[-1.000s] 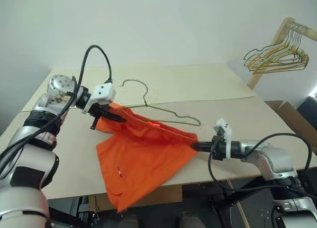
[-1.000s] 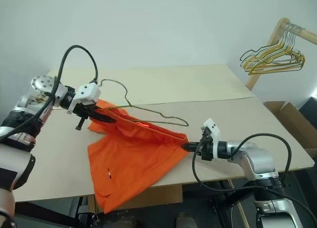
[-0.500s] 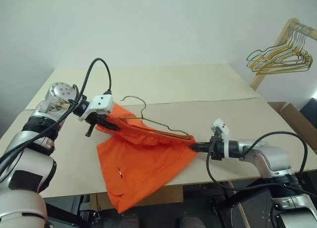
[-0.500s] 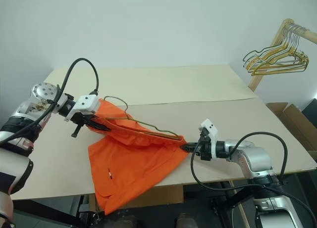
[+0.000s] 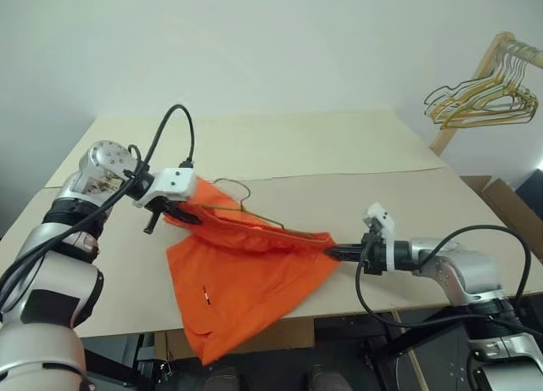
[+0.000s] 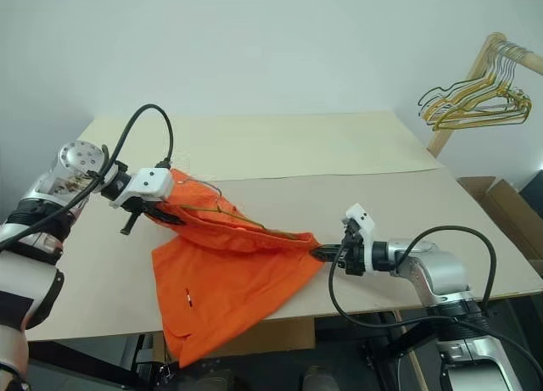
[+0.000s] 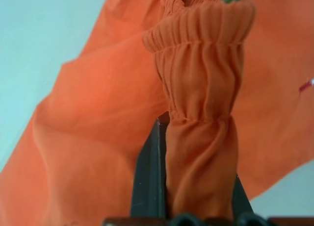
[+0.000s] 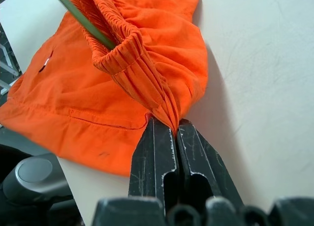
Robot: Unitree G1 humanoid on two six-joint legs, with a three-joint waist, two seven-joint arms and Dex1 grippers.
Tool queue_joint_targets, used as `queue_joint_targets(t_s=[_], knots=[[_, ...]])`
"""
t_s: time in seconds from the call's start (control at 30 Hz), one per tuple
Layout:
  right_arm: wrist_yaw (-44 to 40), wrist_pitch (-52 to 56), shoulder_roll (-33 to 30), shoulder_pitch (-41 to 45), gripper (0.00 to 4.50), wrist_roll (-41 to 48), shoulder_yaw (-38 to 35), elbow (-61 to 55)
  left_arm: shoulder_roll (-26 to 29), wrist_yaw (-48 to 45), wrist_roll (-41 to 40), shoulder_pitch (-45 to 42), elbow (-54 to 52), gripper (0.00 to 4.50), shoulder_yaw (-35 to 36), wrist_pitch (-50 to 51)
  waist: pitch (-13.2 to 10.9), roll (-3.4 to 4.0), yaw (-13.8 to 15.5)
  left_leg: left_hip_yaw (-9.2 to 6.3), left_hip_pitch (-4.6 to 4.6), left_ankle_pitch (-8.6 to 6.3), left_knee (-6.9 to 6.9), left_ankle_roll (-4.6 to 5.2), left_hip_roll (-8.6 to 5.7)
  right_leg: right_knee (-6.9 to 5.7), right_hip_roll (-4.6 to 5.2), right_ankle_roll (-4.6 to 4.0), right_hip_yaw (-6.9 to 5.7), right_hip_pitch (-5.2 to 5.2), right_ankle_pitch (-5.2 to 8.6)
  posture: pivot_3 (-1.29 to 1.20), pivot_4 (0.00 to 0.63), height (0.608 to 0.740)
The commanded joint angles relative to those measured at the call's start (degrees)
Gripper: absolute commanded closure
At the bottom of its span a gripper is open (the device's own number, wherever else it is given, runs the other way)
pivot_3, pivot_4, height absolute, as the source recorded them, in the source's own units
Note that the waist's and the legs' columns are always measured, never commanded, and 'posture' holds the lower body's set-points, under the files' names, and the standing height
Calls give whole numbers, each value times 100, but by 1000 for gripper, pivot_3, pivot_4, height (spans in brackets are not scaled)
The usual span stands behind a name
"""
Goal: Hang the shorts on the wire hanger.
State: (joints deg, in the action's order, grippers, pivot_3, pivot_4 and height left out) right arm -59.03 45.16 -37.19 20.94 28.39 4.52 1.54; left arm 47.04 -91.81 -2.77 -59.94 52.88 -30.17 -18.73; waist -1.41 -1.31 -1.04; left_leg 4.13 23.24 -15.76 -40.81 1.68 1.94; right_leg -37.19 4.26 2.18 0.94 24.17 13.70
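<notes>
The orange shorts (image 5: 242, 268) lie spread over the table's front, one leg drooping past the edge. Their gathered waistband is stretched between my two grippers. My left gripper (image 5: 188, 214) is shut on the waistband's left end (image 7: 198, 152). At the right end, my right gripper (image 5: 333, 252) is shut on the pinched elastic (image 8: 162, 119). The thin grey-green wire hanger (image 5: 246, 206) lies along the waistband, its lower part tucked inside the opening. Its hook pokes out near my left gripper, and a green wire end (image 8: 81, 21) enters the band.
The beige table (image 5: 407, 196) stretches wide behind the shorts. At the far right a wooden rack (image 5: 475, 77) holds a bunch of gold and dark wire hangers (image 5: 479, 98). A cardboard box (image 5: 509, 209) stands beyond the table's right edge.
My left gripper has sunk and drawn the waistband's left end down over the hanger. More of the hanger now sits inside the shorts. The right gripper has kept still.
</notes>
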Motion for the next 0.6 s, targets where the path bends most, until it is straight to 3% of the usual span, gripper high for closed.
queue_joint_targets(t_s=[0.03, 0.6], knots=[[-18, -114, -245, -23, 4439, -20, -260, -139, 184, 34, 498, -87, 389, 4484, 175, -142, 0, 0, -1, 0, 0, 0, 0, 0, 0, 0, 0, 0, 0, 0, 0, -32, 0, 740], [-135, 32, -360, 310, 4439, 751, -550, -1636, -695, 115, 823, -122, 526, 4484, 655, 141, 0, -1, -6, -2, 2, 0, -2, 0, 0, 0, 2, 1, -3, 0, 0, -66, 0, 740]])
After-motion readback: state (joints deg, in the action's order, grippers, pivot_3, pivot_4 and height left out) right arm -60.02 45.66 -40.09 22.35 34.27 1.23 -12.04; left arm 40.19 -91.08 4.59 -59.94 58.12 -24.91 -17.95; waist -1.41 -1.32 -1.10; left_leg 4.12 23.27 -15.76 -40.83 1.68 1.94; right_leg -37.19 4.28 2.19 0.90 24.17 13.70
